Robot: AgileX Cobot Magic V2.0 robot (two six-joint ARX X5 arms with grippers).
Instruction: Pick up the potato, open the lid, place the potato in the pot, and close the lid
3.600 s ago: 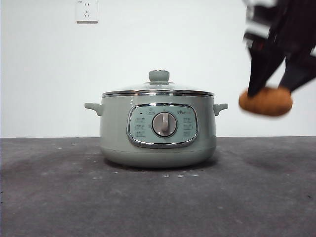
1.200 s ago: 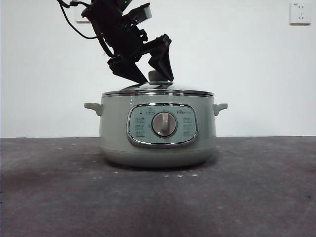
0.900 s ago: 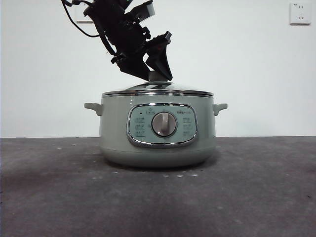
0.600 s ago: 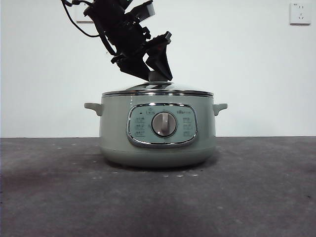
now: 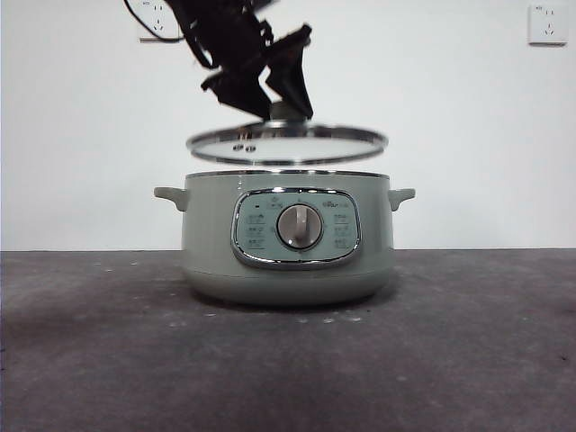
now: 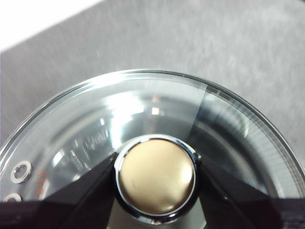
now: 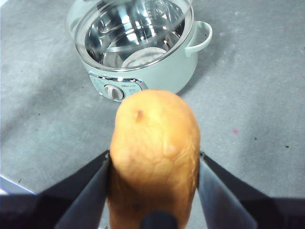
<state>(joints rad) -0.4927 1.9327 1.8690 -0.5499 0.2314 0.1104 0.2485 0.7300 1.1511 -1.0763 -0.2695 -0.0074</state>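
The sage-green pot (image 5: 288, 238) stands mid-table with its dial panel facing me. My left gripper (image 5: 274, 108) is shut on the knob (image 6: 156, 175) of the glass lid (image 5: 288, 142) and holds the lid level a little above the pot's rim. The lid also fills the left wrist view (image 6: 95, 124). My right gripper (image 7: 153, 191) is shut on the orange-brown potato (image 7: 153, 152) and holds it high, out of the front view. The right wrist view shows the pot (image 7: 143, 67) below and ahead, its steel inside seen through the raised lid (image 7: 138, 19).
The dark grey table (image 5: 468, 342) runs around the pot. A white wall with two sockets (image 5: 547, 23) stands behind. The pot's side handles (image 5: 401, 196) stick out left and right.
The left gripper closed on the lid's knob and has lifted the lid off the pot's rim. The right gripper with the potato left the front view earlier.
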